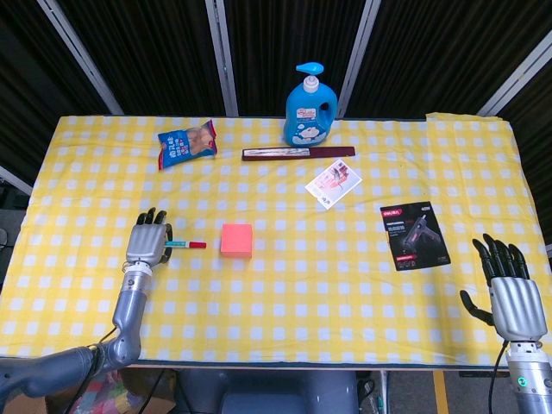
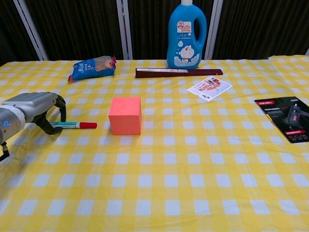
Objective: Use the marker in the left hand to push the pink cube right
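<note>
The pink cube (image 1: 236, 240) (image 2: 125, 115) stands on the yellow checked cloth, left of centre. To its left the marker (image 1: 185, 245) (image 2: 75, 125) lies flat, its red cap pointing at the cube with a small gap between them. My left hand (image 1: 147, 243) (image 2: 34, 107) is at the marker's left end. Its fingers are closing on that end, and the thumb sits right beside it on the cloth. My right hand (image 1: 510, 291) hangs with fingers spread off the table's near right corner, holding nothing, and shows only in the head view.
Along the far side are a blue snack bag (image 1: 186, 143), a dark flat bar (image 1: 297, 153) and a blue bottle (image 1: 310, 105). A printed card (image 1: 333, 184) and a black packet (image 1: 415, 235) lie right of the cube.
</note>
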Robot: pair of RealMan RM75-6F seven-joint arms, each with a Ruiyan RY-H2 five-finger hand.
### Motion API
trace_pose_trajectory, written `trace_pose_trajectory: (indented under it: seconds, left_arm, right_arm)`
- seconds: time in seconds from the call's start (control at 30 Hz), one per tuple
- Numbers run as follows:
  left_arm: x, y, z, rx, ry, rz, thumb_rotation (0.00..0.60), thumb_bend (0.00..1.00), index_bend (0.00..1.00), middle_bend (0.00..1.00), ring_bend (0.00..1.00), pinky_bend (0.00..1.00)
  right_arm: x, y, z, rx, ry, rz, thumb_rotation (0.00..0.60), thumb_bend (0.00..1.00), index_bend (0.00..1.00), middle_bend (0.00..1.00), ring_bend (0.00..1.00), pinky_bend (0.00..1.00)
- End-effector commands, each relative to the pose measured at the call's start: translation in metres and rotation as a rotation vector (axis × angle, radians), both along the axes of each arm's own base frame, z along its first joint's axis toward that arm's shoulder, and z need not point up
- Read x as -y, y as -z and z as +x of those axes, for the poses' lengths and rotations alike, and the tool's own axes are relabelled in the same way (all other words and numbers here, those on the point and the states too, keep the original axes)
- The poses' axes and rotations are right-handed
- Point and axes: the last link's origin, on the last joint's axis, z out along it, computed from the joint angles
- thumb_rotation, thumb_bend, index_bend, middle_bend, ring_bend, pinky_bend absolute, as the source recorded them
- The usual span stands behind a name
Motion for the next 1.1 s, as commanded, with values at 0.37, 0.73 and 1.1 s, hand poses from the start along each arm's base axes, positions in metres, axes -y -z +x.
trace_pose_trajectory:
  seconds: [0.37, 0.73, 1.1]
  left_arm:
    - [0.001, -0.014, 0.017, 0.016, 0.029, 0.005, 0.600, 0.48, 0.54, 0.11, 0.00, 0.10]
    - [-0.011, 0.002, 0.054, 0.014, 0.047, 0.001, 0.600, 0.48, 0.55, 0.12, 0.00, 0.10]
    - [-0.014, 0.048, 0.108, -0.001, 0.113, -0.069, 0.600, 0.48, 0.55, 0.12, 0.00, 0.10]
  right_arm:
    - [0.000, 0.000, 0.000, 0.002, -0.001, -0.001, 0.600, 0.38, 0.00, 0.00, 0.00, 0.00]
    - [0.000, 0.000, 0.000, 0.013, 0.004, -0.001, 0.600, 0.38, 0.00, 0.00, 0.00, 0.00]
    - [0.000, -0.002, 0.000, 0.025, 0.004, 0.002, 0.600, 0.38, 0.00, 0.00, 0.00, 0.00]
